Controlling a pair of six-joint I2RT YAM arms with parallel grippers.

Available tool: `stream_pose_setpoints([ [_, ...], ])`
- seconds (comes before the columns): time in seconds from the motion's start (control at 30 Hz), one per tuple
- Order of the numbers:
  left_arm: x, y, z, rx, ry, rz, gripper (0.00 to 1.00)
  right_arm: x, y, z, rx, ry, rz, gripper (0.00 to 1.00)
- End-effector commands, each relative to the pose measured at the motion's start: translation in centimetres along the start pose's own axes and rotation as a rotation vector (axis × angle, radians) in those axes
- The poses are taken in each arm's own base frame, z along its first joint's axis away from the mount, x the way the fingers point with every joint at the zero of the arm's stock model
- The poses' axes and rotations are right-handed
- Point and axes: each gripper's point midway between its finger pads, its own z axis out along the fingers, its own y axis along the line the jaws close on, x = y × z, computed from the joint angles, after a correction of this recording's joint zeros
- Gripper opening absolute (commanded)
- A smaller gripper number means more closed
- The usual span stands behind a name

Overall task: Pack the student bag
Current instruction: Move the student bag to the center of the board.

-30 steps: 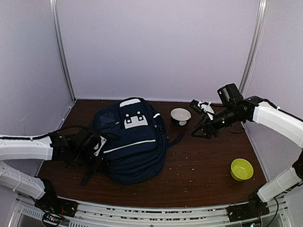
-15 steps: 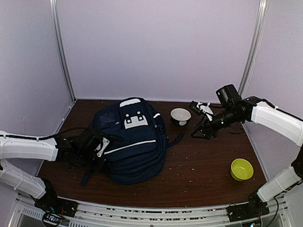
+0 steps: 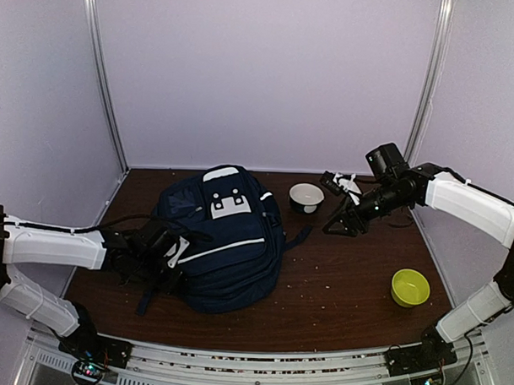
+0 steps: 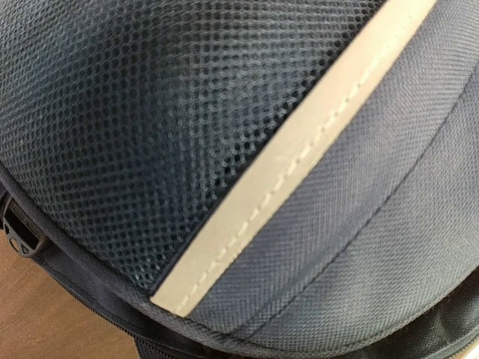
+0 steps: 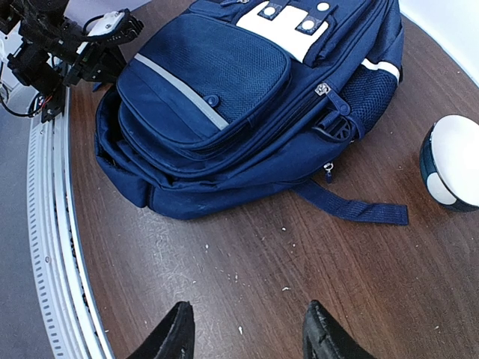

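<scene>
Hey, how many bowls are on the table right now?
2. A white bowl with a dark outside sits at the back, just right of the student bag; a yellow-green bowl sits near the right edge. The bag may hide others.

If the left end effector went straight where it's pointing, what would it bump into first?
The student bag. The left end effector points straight at its side, and the left wrist view shows mostly navy mesh and the white stripe, so nothing seems in between.
</scene>
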Motion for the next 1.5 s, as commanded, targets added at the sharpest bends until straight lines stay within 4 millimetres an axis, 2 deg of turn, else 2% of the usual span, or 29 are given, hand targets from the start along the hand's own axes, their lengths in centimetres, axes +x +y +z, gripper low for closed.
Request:
stream_pose_setpoints([
  [0.0, 0.2, -0.9, -1.3, 0.066, 0.027, -0.022, 0.00, -0.9, 0.4, -0.3, -0.017, -0.016, -0.019, 0.49],
  [0.1, -0.3, -2.2, -2.3, 0.143, 0.024, -0.008, 0.00, -0.9, 0.4, -0.2, -0.017, -0.016, -0.020, 0.49],
  [0.27, -1.0, -5.7, -3.5, 0.336, 0.042, 0.029, 0.00, -0.9, 0.6, -0.1, -0.020, -0.013, -0.022, 0.49],
  [0.4, -2.8, -7.8, -4.0, 0.434, 0.031, 0.057, 0.00, -0.9, 0.7, 0.0, -0.021, -0.013, -0.025, 0.49],
  [0.63, -6.8, -11.3, -3.2, 0.554, -0.008, 0.076, 0.00, -0.9, 1.0, 0.1, -0.028, -0.010, -0.029, 0.49],
  [0.77, -6.6, -11.8, -2.4, 0.558, 0.034, 0.048, 0.00, -1.0, 1.1, 0.2, -0.029, -0.020, -0.020, 0.49],
  [0.9, -6.9, -13.2, -3.5, 0.618, 0.011, 0.025, 0.00, -1.5, 1.6, 0.4, -0.040, -0.060, 0.003, 0.49],
  [1.1, -9.8, -17.0, -4.8, 0.758, -0.088, -0.010, 0.00, -2.3, 3.4, 2.0, -0.079, -0.085, 0.021, 0.48],
  [1.23, -10.6, -18.4, -3.5, 0.787, -0.095, -0.028, 0.00, -2.0, 3.2, 2.5, -0.066, -0.085, 0.064, 0.47],
  [1.33, -10.3, -19.3, -3.0, 0.773, -0.069, 0.017, 0.10, -1.3, 2.8, 2.8, -0.040, -0.093, 0.098, 0.47],
  [1.47, -8.7, -19.5, -4.8, 0.719, -0.042, 0.145, 0.22, 0.0, 3.9, 4.1, -0.079, -0.041, 0.128, 0.45],
])
